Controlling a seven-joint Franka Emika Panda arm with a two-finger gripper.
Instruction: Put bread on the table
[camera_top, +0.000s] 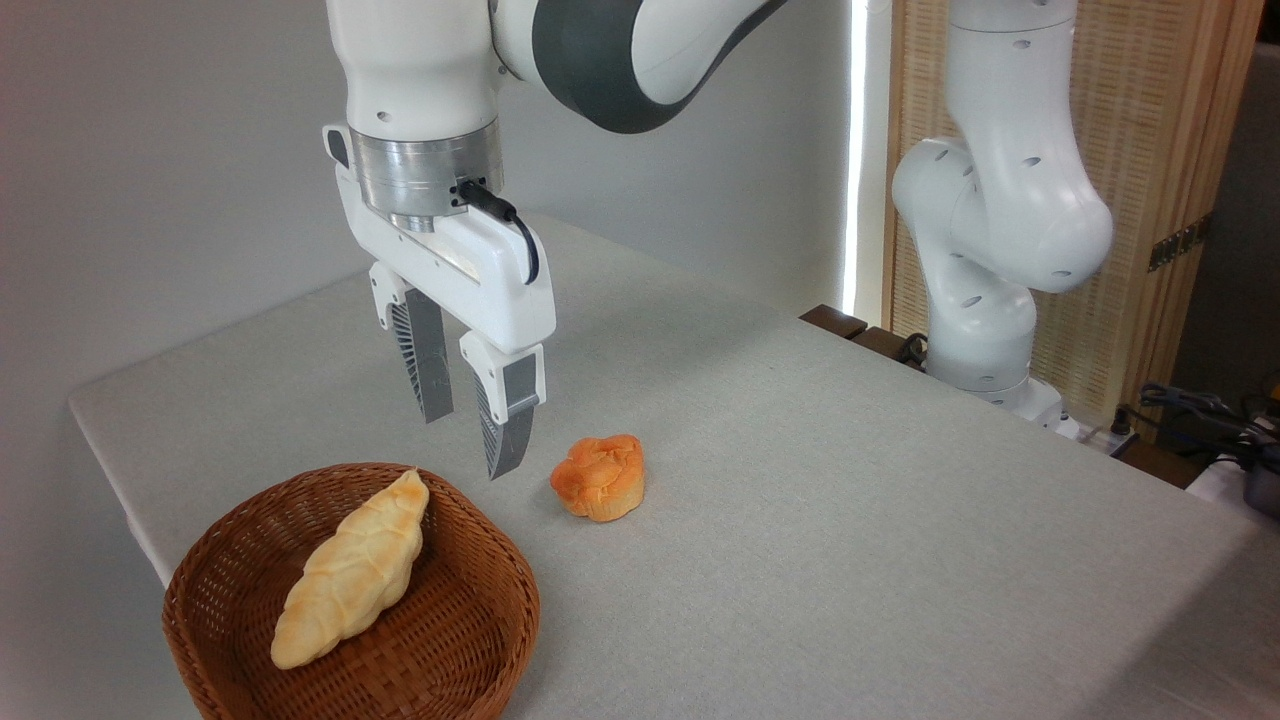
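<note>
Gripper (468, 445): hangs above the table, pointing down, fingers spread with a clear gap between them; nothing held. Its tips sit above the far rim of the basket, between the loaf's upper end and the bun as the camera sees it.
Fingers (428, 365): two ribbed grey pads on white mounts; the right one reaches lower in the picture than the left.
Bread (352, 570): long pale-yellow braided loaf with golden-brown patches, lying inside the basket on a diagonal. Lower pointed end near the front-left wall, upper pointed end resting at the far rim. Not touched by the gripper.
Basket (495, 585): round brown wicker, standing at the near-left corner of the table; it holds only the loaf.
Bun (599, 477): small, round, orange, sitting on the cloth just right of the basket, apart from it.
Table (850, 500): light grey-beige cloth surface.
Arm base (985, 330): white, mounted at the far right edge of the table.
Cables (1195, 410): dark bundle off the table's right end.
</note>
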